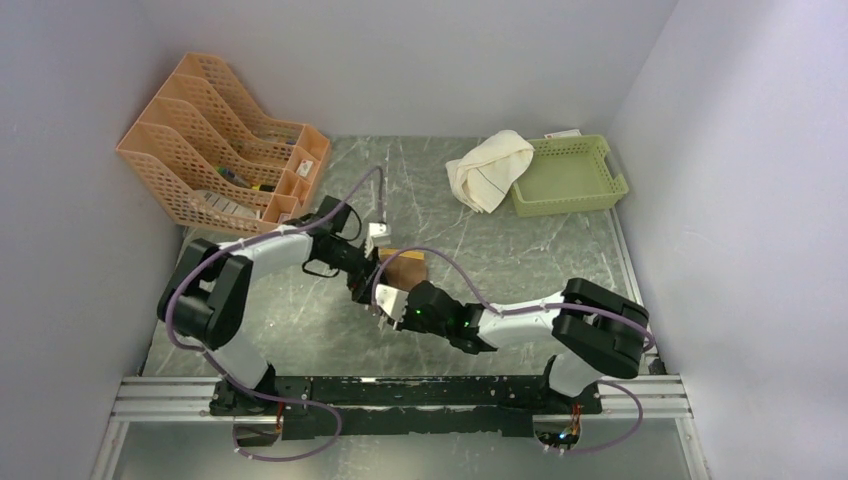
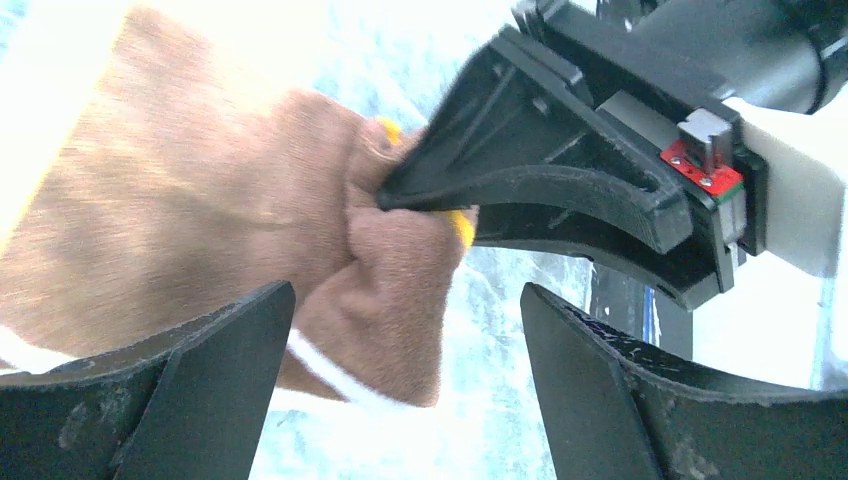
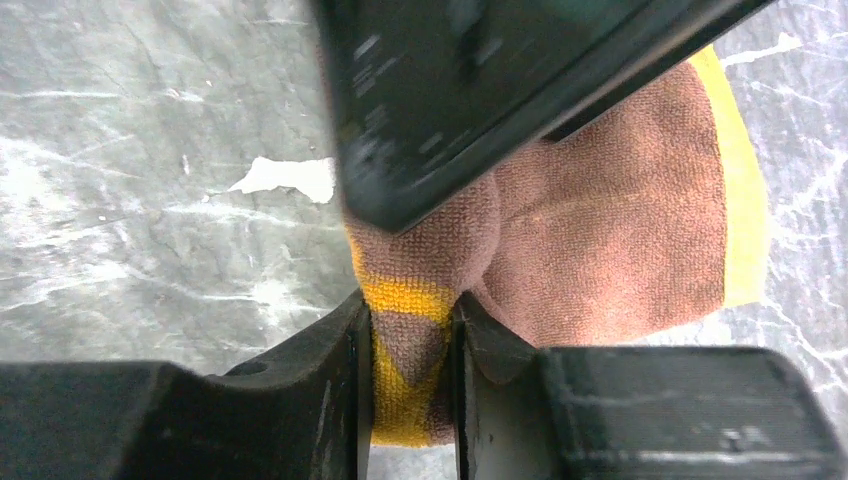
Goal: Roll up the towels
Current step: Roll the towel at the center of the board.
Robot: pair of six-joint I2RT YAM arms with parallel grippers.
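The mustard-yellow and brown towel [image 1: 408, 268] lies folded on the grey table near the middle. My right gripper [image 1: 388, 302] is shut on its near corner; in the right wrist view the yellow and brown cloth [image 3: 600, 230] is pinched between the fingers [image 3: 345, 360]. My left gripper [image 1: 362, 278] is open just beside it. In the left wrist view its fingers [image 2: 230, 340] straddle the towel's corner [image 2: 180, 200] without closing, facing the right gripper [image 2: 400, 195]. The cream-white towel [image 1: 490, 168] lies bunched at the back, leaning on the basket.
A green plastic basket [image 1: 572, 178] stands at the back right. An orange file organiser [image 1: 220, 150] stands at the back left. A white mark [image 3: 285, 177] shows on the table left of the towel. Pale walls close in the sides and back.
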